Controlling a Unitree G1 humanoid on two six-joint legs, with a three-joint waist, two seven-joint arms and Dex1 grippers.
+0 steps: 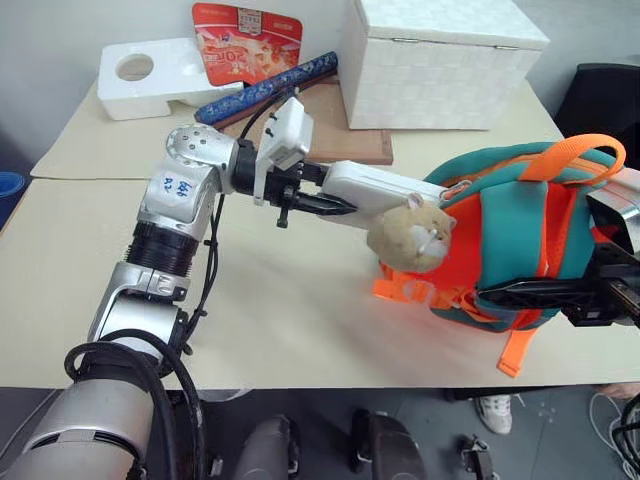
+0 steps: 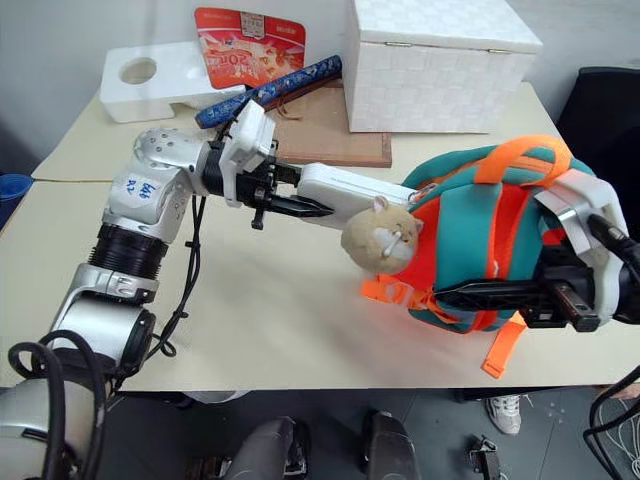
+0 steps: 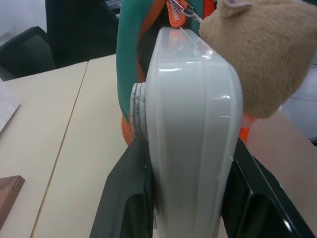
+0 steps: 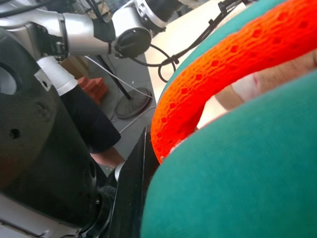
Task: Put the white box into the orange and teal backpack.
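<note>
Keep left gripper (image 1: 322,203) clamped on flat slim white plastic box (image 1: 375,190), steer past beige plush hamster (image 1: 412,238) into orange-and-teal fabric backpack (image 1: 520,235) pinched by shut right gripper (image 1: 520,293).

This looks like a robotics lab or test room. A plain beige tabletop (image 1: 300,300) holds unrelated props: a white foam block (image 1: 160,75), a white woven box (image 1: 440,65) and a wooden board (image 1: 340,140). Loose cables (image 2: 610,410) trail on the grey floor beside a black chair (image 1: 600,100).
</note>
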